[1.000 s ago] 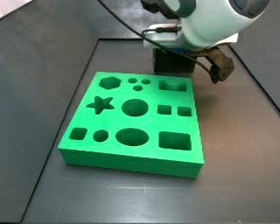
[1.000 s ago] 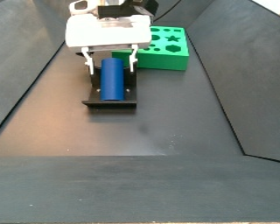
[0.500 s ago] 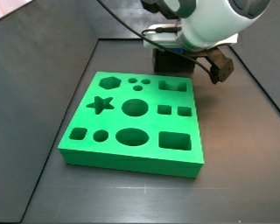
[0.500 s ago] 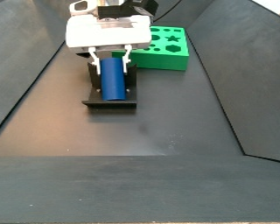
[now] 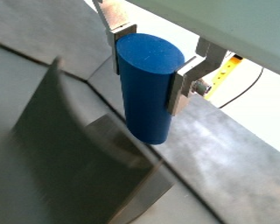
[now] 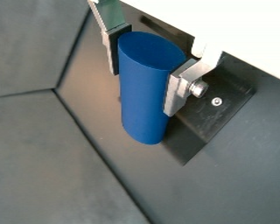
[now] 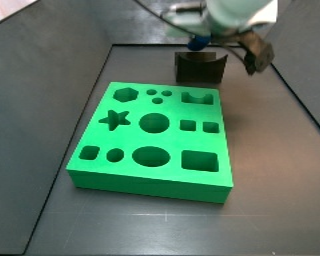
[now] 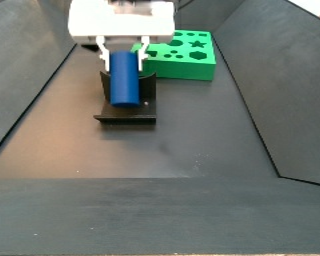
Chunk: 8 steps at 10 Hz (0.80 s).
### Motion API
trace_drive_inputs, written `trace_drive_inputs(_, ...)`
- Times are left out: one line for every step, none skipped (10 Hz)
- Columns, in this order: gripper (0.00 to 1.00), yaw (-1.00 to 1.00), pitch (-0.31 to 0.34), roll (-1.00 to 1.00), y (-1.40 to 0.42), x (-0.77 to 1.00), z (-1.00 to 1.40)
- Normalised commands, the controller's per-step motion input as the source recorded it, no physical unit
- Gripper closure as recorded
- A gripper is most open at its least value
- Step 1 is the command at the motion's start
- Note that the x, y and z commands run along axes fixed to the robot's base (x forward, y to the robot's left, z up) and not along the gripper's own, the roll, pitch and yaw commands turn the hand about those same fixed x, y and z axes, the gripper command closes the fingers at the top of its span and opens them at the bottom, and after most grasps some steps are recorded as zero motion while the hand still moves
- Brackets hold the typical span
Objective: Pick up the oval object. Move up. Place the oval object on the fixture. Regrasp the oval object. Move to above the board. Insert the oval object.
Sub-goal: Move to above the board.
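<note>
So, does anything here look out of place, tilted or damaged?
Nothing stands out. The gripper holds the blue oval object squarely between its fingers above the fixture, and the green board lies flat and intact.

Gripper clamped, raised above the floor

The gripper (image 8: 123, 52) points down at a slant; its silver fingers (image 5: 185, 84) press both sides of the oval object (image 6: 146, 86), apparently lifted clear.

One end effector (image 8: 123, 52), one oval object (image 8: 124, 77), one fixture (image 8: 127, 112), one board (image 7: 152, 138).
</note>
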Motion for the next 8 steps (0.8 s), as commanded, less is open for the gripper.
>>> trace_drive_inputs(1.0, -0.27, -0.074, -0.14, 0.16, -0.09, 1.0)
trace_drive_inputs(1.0, -0.25, -0.009, -0.13, 0.15, -0.09, 1.0)
trace_drive_inputs(1.0, -0.22, 0.044, -0.13, 0.14, -0.09, 1.0)
trace_drive_inputs(1.0, -0.17, 0.086, -0.13, 0.13, -0.09, 1.0)
trace_drive_inputs(1.0, -0.13, 0.105, -0.13, 0.12, -0.1, 1.0)
trace_drive_inputs(1.0, -0.1, 0.107, -0.13, 0.11, -0.1, 1.0)
trace_drive_inputs(1.0, -0.05, 0.101, -0.12, 0.1, -0.1, 1.0)
trace_drive_inputs(1.0, -0.01, 0.093, -0.11, 0.08, -0.09, 0.83)
